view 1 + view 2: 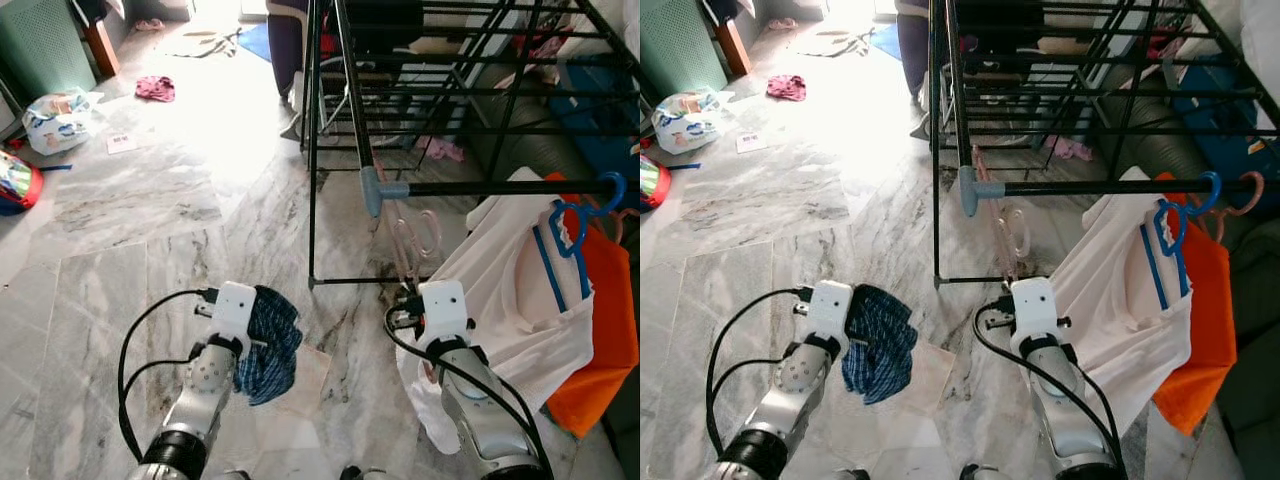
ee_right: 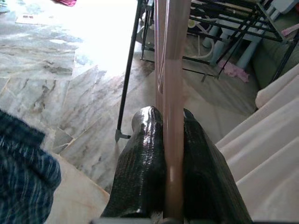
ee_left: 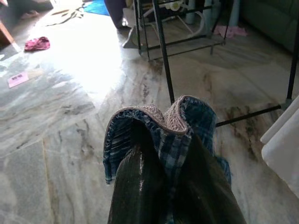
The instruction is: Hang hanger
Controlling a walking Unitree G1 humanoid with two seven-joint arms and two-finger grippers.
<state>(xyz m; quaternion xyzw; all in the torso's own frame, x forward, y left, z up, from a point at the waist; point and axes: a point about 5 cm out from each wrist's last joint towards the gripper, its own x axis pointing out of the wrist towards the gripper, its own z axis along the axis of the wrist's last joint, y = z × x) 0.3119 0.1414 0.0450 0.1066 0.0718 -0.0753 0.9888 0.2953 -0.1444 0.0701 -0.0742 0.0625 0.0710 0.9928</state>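
Note:
A pale pink hanger [image 2: 170,88] stands upright between the fingers of my right gripper [image 2: 169,114], which is shut on its lower part. It shows in the left eye view as the pink hanger [image 1: 415,245], just below the black rail [image 1: 500,187] of the drying rack and near its blue-grey corner joint [image 1: 372,188]. On that rail a white shirt [image 1: 510,270] hangs from a blue hanger [image 1: 560,235], close beside my right arm. My left gripper [image 3: 163,140] is shut on a blue plaid cloth [image 1: 272,345], held low over the marble floor.
An orange garment [image 1: 610,320] hangs behind the white shirt. The rack's lower rungs and legs [image 1: 313,200] stand ahead. On the floor to the left lie a pink cloth [image 1: 155,88], a plastic bag [image 1: 58,118] and a paper [image 1: 121,143]. A dark sofa [image 1: 1250,380] stands at the right.

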